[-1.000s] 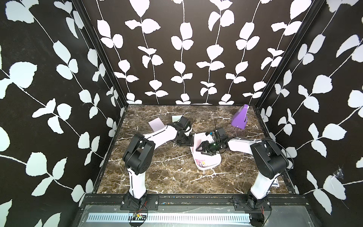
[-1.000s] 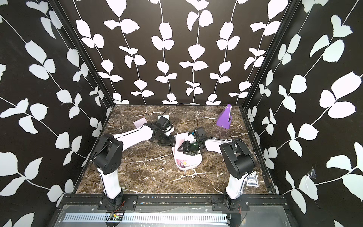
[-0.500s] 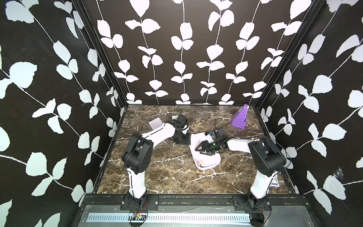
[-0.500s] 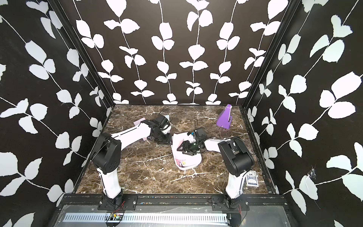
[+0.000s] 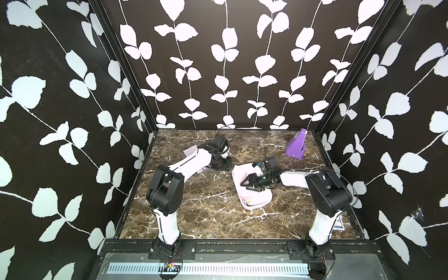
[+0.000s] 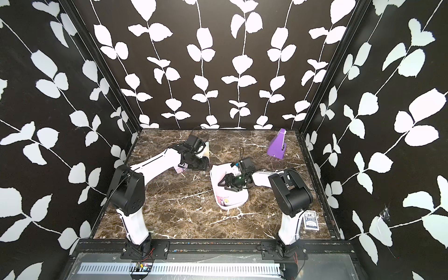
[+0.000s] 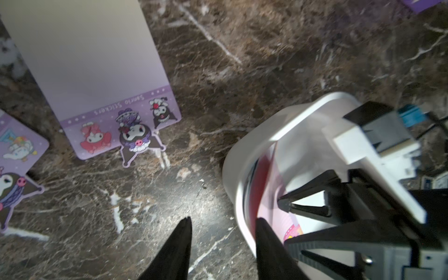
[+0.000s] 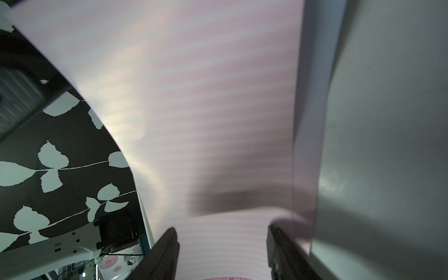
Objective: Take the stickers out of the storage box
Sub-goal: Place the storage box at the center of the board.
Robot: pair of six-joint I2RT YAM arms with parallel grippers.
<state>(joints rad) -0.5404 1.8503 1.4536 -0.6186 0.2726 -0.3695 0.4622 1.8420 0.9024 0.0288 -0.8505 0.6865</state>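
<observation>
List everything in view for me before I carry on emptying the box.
storage box: one, white, middle of the table, towards the right arm.
stickers in the box: at least one, pink; more edges beside it, count unclear.
stickers on the table: two visible, lilac with cartoon characters, beside the box near the left arm.
purple wedge: one, purple, far right corner.
playing card box: one, blue-patterned, near right corner by the right arm's base.
table: one, brown marble.
left fingers: two, black, open, at the box's outer wall.
right fingers: two, black, open, inside the box.
</observation>
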